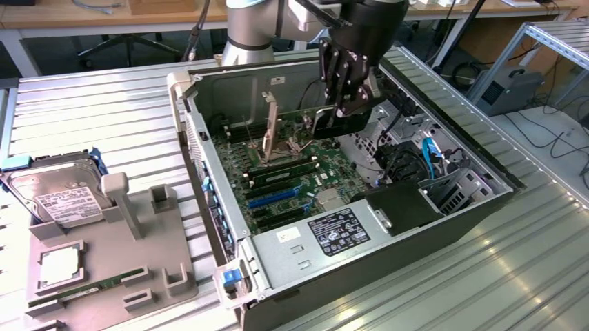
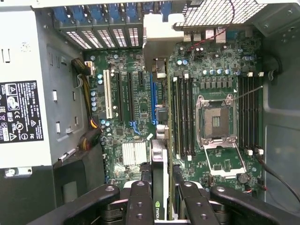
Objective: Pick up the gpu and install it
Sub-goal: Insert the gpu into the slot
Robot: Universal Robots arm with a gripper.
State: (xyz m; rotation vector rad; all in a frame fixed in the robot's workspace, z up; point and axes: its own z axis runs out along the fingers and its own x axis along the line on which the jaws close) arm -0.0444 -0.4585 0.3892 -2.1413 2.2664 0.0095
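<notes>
My gripper [image 1: 348, 103] is inside the open computer case [image 1: 214, 200] and is shut on the gpu [image 1: 336, 123], which hangs edge-down over the motherboard [image 1: 294, 183]. In the wrist view the gpu [image 2: 159, 159] shows edge-on between the two black fingers [image 2: 140, 201]. Its silver end bracket [image 2: 157, 42] reaches toward the case's rear slot openings. The card lies roughly along the blue expansion slot [image 2: 153, 101] and above it. I cannot tell whether the card touches the slot.
A CPU socket [image 2: 215, 122] and memory slots [image 2: 183, 117] lie beside the card. The power supply [image 1: 336, 233] fills the case's near end. On the exterior view's left, a grey fixture [image 1: 165, 276] holds a hard drive [image 1: 60, 196], a processor [image 1: 57, 265] and a RAM stick [image 1: 87, 286].
</notes>
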